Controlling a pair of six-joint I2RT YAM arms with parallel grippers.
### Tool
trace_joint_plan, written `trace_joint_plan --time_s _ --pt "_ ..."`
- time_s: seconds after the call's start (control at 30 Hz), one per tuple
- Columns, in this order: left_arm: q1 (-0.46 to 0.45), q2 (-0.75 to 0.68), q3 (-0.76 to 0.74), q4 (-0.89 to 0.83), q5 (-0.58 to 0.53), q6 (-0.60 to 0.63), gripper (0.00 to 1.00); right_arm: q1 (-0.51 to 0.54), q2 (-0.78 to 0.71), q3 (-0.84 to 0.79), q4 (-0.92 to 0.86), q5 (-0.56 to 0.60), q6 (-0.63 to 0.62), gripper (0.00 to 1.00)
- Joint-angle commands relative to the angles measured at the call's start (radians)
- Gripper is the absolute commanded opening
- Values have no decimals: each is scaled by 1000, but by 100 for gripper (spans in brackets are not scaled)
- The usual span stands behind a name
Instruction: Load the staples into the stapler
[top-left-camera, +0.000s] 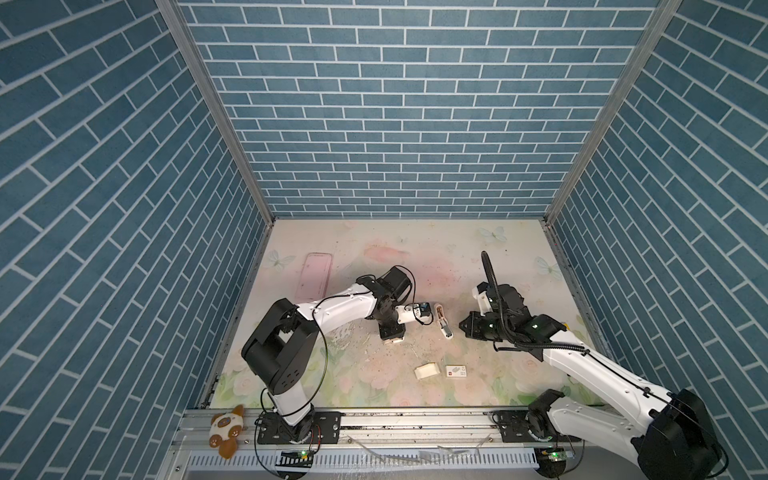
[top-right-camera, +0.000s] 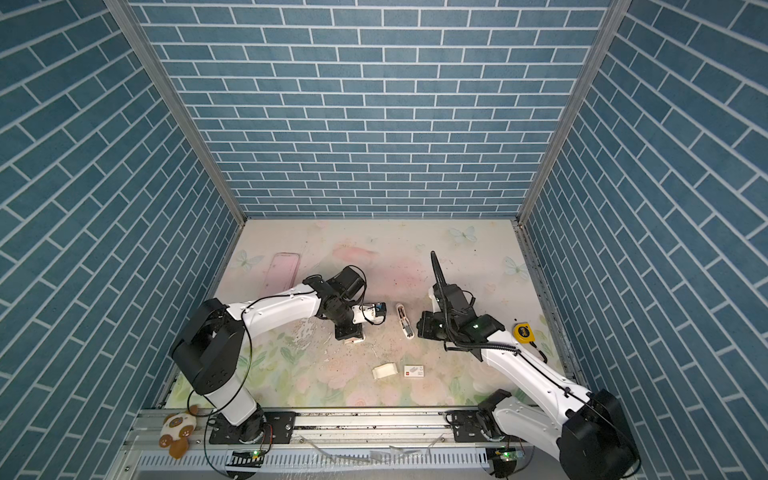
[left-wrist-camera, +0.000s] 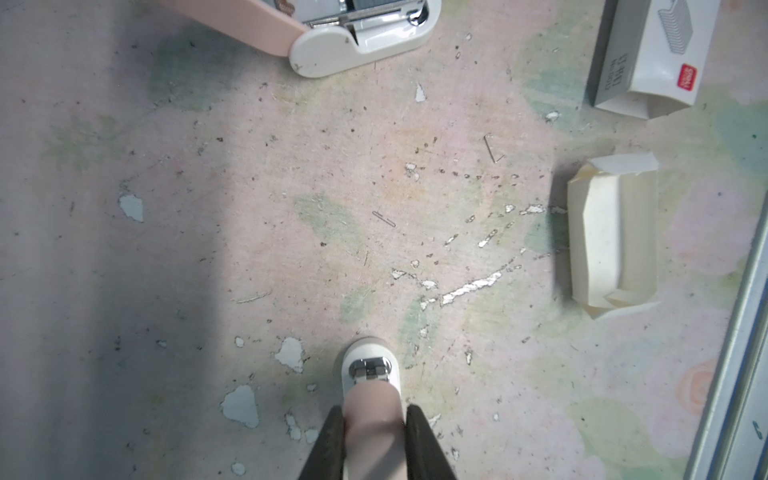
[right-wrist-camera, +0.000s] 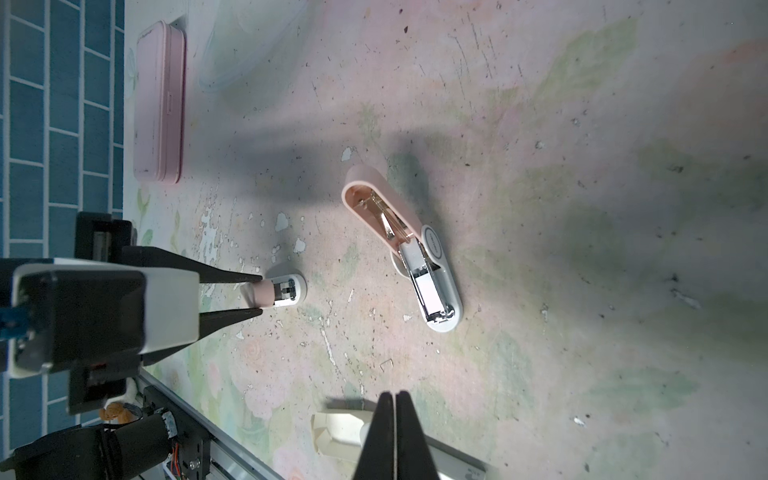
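Note:
An open pink-and-white stapler (top-left-camera: 442, 322) (right-wrist-camera: 409, 249) lies mid-table with its pink lid swung back and its metal channel bare. My left gripper (left-wrist-camera: 374, 411) (top-left-camera: 392, 336) points down just left of it. It is shut on the pink top of a second, smaller stapler (left-wrist-camera: 371, 374) (right-wrist-camera: 282, 291). My right gripper (right-wrist-camera: 394, 395) (top-left-camera: 463, 326) hovers right of the open stapler, shut and empty. Nearer the front lie a white cardboard tray (top-left-camera: 427, 371) (left-wrist-camera: 611, 237) and a red-marked sleeve (top-left-camera: 456, 371) (left-wrist-camera: 656, 54). Single loose staples (left-wrist-camera: 493, 148) lie on the mat.
A pink case (top-left-camera: 313, 276) lies at the back left. A yellow tape measure (top-right-camera: 523, 332) sits near the right wall behind my right arm. A plush toy (top-left-camera: 226, 428) rests on the front rail (top-left-camera: 415, 419). Blue brick walls close in three sides.

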Motion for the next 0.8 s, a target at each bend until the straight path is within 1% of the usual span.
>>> trace_joint_plan --time_s 0.0,0.23,0.57,0.77 --pt "-6 6 -18 -21 -24 16 22 -5 -13 -18 6 -8 10 7" --pt "-9 29 -20 -31 -47 40 19 -6 -27 -30 7 -7 12 6" --pt "-20 73 -11 -53 -90 58 11 -6 -33 -34 11 -11 13 6" --pt "-26 105 4 -77 -109 61 9 -7 -37 -35 10 -14 10 5"
